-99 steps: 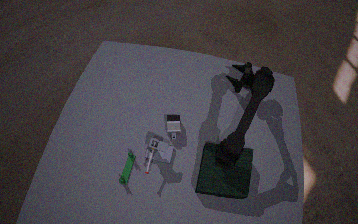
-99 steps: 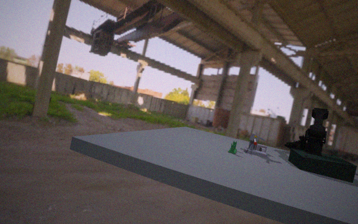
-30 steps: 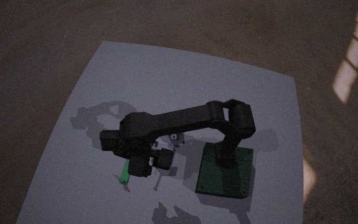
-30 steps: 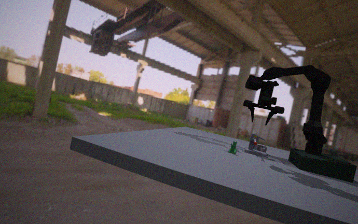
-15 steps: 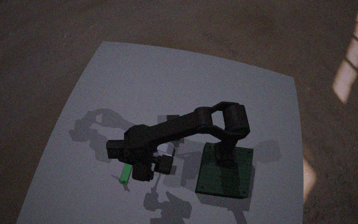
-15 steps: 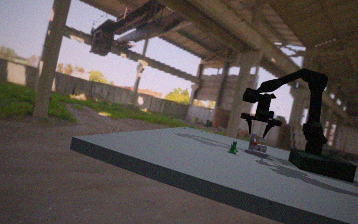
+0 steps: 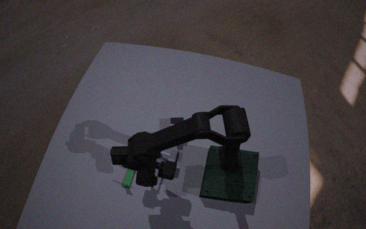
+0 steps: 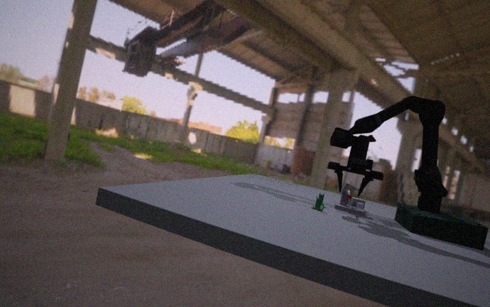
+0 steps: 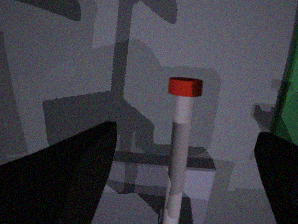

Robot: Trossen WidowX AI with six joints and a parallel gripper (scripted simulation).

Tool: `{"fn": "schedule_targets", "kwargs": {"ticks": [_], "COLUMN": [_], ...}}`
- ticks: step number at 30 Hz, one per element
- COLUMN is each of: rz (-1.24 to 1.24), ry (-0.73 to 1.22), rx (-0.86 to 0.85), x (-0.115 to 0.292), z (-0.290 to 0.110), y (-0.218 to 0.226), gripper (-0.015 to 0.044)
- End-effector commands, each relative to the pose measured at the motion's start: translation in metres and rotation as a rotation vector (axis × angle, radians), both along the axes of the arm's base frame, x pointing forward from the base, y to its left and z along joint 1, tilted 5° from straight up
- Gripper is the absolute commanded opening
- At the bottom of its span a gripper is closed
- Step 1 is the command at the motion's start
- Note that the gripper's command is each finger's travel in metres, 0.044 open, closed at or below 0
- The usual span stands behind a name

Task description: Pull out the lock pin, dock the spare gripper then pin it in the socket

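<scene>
My gripper [image 7: 151, 172] [image 8: 351, 187] [image 9: 186, 132] is open and points down, just above the grey mount [image 8: 352, 207] [image 9: 196, 181]. In the wrist view the lock pin [image 9: 178, 156], a white shaft with a red head [image 9: 185, 87], lies between my two dark fingers with a gap on each side. It runs into the mount's light grey block. In the top view my arm hides the mount and the pin. The spare gripper [image 7: 176, 120], a dark block, shows partly behind my forearm, farther back on the table.
A green flat bar [image 7: 128, 178] [image 8: 319, 202] [image 9: 290, 103] lies just left of my gripper. My arm stands on a dark green base plate [image 7: 229, 186] [image 8: 437, 224] at the right of the grey table [image 7: 189, 75] [image 8: 216, 202].
</scene>
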State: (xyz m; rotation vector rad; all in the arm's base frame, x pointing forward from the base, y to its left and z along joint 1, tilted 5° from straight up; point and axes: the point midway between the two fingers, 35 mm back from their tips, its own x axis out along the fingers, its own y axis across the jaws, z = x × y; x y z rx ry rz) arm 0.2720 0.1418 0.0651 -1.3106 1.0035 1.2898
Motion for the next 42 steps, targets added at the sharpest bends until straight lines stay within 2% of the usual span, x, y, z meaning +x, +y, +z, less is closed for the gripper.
{"fn": "schedule_targets", "kwargs": {"ticks": [1,21,32,42], "rz": [-0.004,-0.004,-0.004,-0.004], "ry": [0.006,0.006,0.006,0.007], "rx": [-0.009,-0.009,-0.009,-0.001], "x": [-0.001,0.000,0.000,0.000], "z": [-0.009,-0.032,-0.032,-0.031], "y": [-0.001,0.000,0.000,0.000], "gripper": [0.0300,0.0300,0.0011,0.0000]}}
